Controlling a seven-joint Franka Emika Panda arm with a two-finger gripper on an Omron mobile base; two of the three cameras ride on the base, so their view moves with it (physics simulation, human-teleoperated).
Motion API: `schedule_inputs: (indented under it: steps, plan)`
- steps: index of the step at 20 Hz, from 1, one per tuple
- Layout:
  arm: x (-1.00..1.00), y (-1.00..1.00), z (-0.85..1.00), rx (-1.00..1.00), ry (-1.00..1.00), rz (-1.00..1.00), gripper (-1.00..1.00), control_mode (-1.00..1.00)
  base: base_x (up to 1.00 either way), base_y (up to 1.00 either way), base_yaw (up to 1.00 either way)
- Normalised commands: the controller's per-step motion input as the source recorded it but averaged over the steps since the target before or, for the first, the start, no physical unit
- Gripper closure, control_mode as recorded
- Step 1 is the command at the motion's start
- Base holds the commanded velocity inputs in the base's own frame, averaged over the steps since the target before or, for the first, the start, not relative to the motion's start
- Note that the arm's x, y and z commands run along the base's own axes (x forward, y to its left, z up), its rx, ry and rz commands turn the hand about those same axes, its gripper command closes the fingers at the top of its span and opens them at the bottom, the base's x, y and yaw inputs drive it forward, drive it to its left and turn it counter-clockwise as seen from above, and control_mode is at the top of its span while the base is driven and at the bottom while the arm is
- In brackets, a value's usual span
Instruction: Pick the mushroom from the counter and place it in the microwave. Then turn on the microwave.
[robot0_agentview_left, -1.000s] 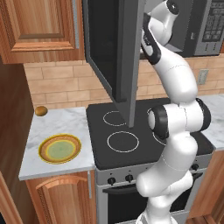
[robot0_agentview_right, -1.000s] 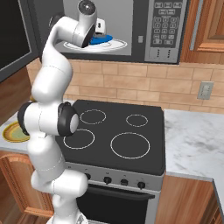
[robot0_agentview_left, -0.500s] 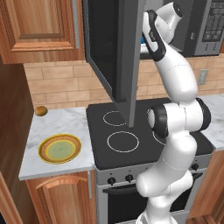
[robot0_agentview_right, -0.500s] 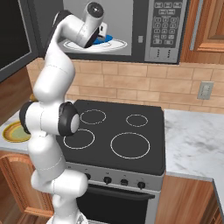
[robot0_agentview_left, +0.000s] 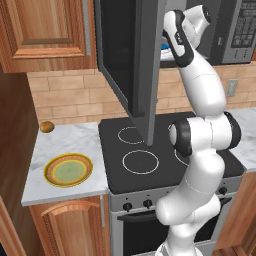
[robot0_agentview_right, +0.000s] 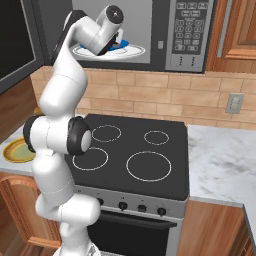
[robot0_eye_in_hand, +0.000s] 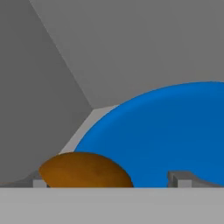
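Note:
The microwave (robot0_agentview_right: 187, 31) hangs above the stove with its door (robot0_agentview_left: 136, 65) swung wide. My arm reaches into its pale cavity. There my gripper (robot0_eye_in_hand: 110, 180) is open, its dark finger tips (robot0_eye_in_hand: 180, 178) standing far apart. Between them lies the brown-capped mushroom (robot0_eye_in_hand: 85, 170) at the edge of a blue plate (robot0_eye_in_hand: 166, 131), clear of the right tip. From the right base view the hand (robot0_agentview_right: 111, 20) sits over the blue plate (robot0_agentview_right: 128, 44) on the white turntable (robot0_agentview_right: 142, 51). The marble counter (robot0_agentview_left: 65, 142) lies left of the stove.
A yellow plate (robot0_agentview_left: 68, 170) and a golden-brown ball (robot0_agentview_left: 47, 127) rest on the left counter. The black stovetop (robot0_agentview_left: 145, 155) lies under the arm. The open door juts out over the stove beside my arm. More counter (robot0_agentview_right: 225, 160) runs to the right.
The hand has edged a little farther into the microwave cavity. Its jaws have stayed wide apart.

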Motion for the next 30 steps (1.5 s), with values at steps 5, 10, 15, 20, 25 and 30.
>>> schedule_inputs:
  steps: [5,10,15,20,25,30]
  plan:
    - [0.00,0.04,0.14,0.03,0.00,0.00,-1.00,-1.00,0.00,0.00,0.00]
    - [0.00,0.06,0.23,0.05,0.00,0.00,-1.00,-1.00,0.00,0.00,0.00]
    - [-0.07,0.01,0.27,0.02,0.00,0.00,-1.00,-1.00,0.00,0.00,0.00]
    - [-0.51,0.00,0.05,-0.02,0.00,0.00,-1.00,-1.00,0.00,0.00,0.00]
    - [-0.81,0.00,0.00,-0.06,-0.02,0.00,-1.00,-1.00,0.00,0.00,0.00]
    - [-0.92,0.00,0.00,-0.06,-0.06,0.00,-1.00,-1.00,0.00,0.00,0.00]
